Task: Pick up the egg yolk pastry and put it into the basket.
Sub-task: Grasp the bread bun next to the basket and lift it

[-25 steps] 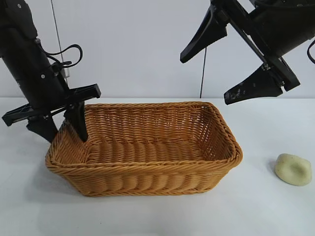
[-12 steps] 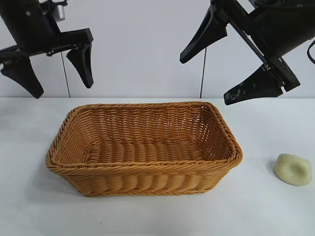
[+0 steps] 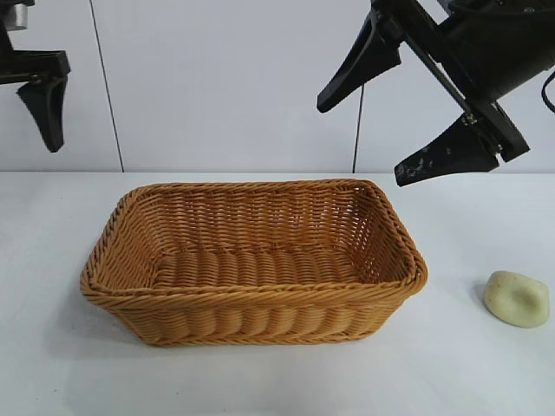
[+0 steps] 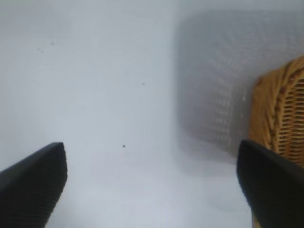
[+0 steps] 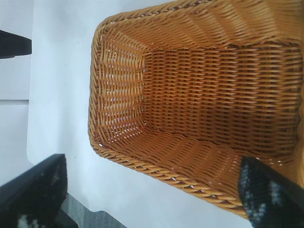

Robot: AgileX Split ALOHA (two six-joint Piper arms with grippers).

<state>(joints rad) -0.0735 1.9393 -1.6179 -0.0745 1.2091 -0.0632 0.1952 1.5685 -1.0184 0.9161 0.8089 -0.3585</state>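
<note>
The egg yolk pastry (image 3: 517,298), a pale cream lump with a dent, lies on the white table to the right of the basket (image 3: 251,293), apart from it. The wicker basket holds nothing and also shows in the right wrist view (image 5: 118,85) and at the edge of the left wrist view (image 4: 285,114). My right gripper (image 3: 360,143) hangs open high above the basket's right end, left of and well above the pastry; its wrist view (image 5: 152,164) looks down into the basket. My left gripper (image 4: 151,156) is open over bare table, with one finger (image 3: 45,104) at the upper left corner.
The white table (image 3: 451,373) has free room around the pastry and in front of the basket. A table edge with grey floor (image 5: 85,213) shows in the right wrist view. A thin cable (image 3: 355,130) hangs against the back wall.
My left gripper has lifted from the basket's left rim and swung up and left, almost out of the exterior view. The right arm, basket and pastry have not moved.
</note>
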